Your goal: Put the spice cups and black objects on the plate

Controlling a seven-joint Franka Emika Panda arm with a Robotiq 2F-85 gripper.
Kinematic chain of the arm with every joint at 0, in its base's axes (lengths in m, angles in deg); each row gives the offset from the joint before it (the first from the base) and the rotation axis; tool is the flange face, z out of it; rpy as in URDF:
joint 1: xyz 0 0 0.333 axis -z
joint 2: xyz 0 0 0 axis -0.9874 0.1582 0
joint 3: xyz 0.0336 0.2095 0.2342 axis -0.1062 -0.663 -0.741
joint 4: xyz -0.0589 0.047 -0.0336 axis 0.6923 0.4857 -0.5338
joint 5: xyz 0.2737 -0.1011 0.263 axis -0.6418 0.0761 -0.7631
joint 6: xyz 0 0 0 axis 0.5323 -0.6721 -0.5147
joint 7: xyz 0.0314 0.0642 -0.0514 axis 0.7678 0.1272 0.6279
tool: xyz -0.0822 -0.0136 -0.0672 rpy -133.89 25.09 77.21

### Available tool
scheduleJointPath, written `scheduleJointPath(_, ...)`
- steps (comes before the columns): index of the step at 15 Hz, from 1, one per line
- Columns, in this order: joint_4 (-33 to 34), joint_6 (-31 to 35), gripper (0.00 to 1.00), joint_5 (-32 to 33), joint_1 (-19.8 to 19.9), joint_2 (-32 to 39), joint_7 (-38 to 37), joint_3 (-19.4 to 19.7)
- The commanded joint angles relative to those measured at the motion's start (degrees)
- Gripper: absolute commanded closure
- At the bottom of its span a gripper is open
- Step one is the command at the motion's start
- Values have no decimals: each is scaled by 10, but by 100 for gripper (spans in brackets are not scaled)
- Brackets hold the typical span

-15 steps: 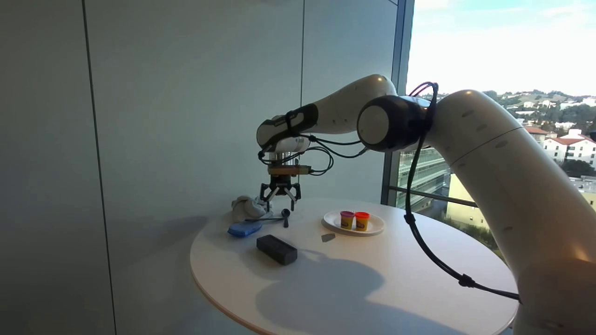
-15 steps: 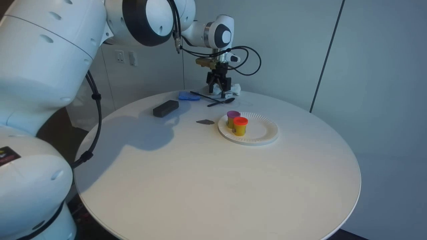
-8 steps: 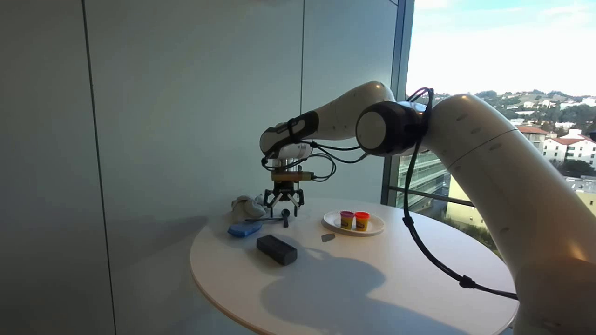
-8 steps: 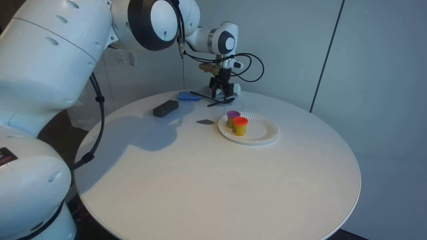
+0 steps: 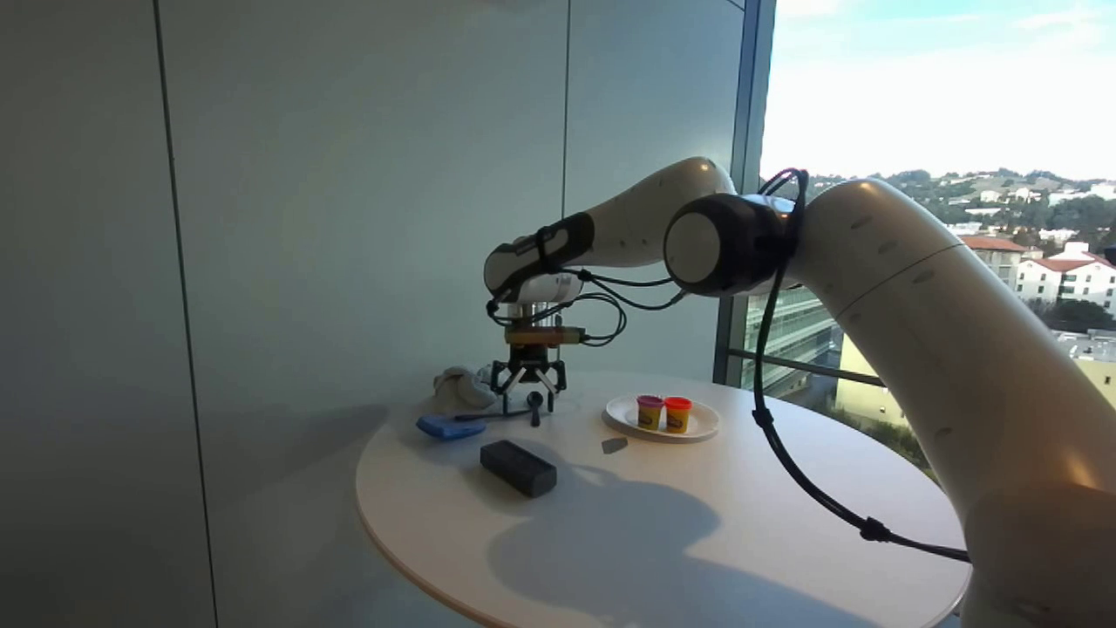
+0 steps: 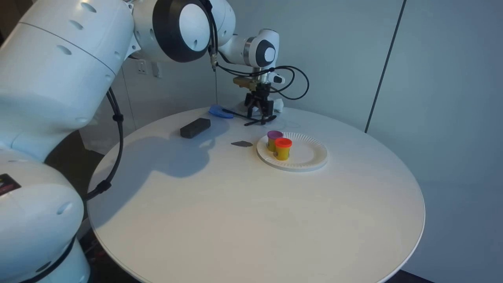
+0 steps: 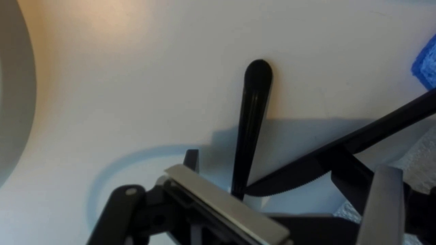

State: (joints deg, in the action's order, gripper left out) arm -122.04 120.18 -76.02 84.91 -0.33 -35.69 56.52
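Observation:
Two yellow cups stand upright on the white plate (image 6: 310, 155) in both exterior views: one purple-lidded (image 6: 274, 136), one orange-red-lidded (image 6: 283, 149). A black spoon (image 7: 253, 109) and a black serrated knife (image 7: 303, 172) lie on the table, the knife tip against the spoon handle. My gripper (image 7: 265, 160) is open and low over them, also seen in both exterior views (image 5: 527, 410) (image 6: 256, 119). The spoon handle runs between the fingers; its bowl is hidden in the wrist view. One fingertip overlaps the knife; I cannot tell if it touches. A black block (image 5: 518, 468) lies apart.
A blue pad (image 5: 449, 426) lies by the knife handle at the table edge. A crumpled whitish cloth or wrap (image 5: 462, 390) sits behind the gripper, close to one finger in the wrist view (image 7: 419, 163). A flat grey piece (image 6: 241, 144) lies between block and plate.
My gripper has come down to the spoon and knife, staying open. In the last half second the knife and blue pad have shifted away from the plate, and the pad has turned slightly.

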Motion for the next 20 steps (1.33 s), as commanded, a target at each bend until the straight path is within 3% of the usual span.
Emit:
scheduleJointPath(1, 6, 12, 0, -14, 1, 0, 13, -4)
scheduleJointPath(8, 14, 45, 0, -11, -5, 1, 17, -3)
scheduleJointPath(17, 19, 21, 0, -9, -4, 18, 9, 0)
scheduleJointPath(18, 19, 21, 18, -11, -3, 17, 8, 0)
scheduleJointPath(20, 19, 20, 34, -14, -1, 15, 12, -2)
